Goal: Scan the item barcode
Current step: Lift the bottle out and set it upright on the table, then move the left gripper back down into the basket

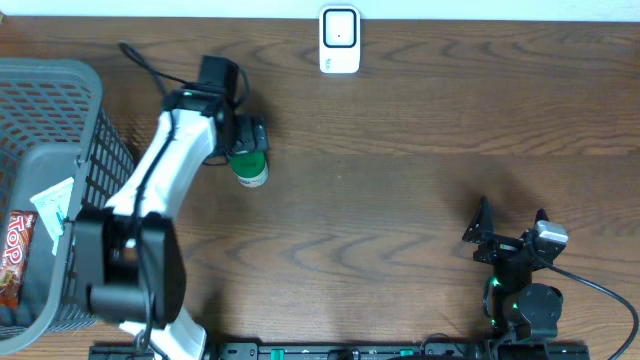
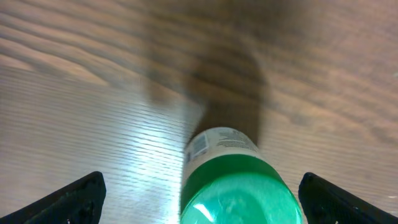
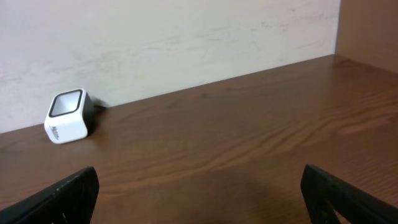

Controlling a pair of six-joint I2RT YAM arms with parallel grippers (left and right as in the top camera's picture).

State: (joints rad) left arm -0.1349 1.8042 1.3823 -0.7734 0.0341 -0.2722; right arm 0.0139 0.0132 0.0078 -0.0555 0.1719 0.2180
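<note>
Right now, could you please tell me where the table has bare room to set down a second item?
The widest bare patch of table lies between the green-capped bottle and the right gripper. The back strip right of the barcode scanner is also free. The left side is crowded: the mesh basket, left arm and bottle sit close together.

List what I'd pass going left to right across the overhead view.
Grey basket → green-capped bottle → white scanner → right gripper.
</note>
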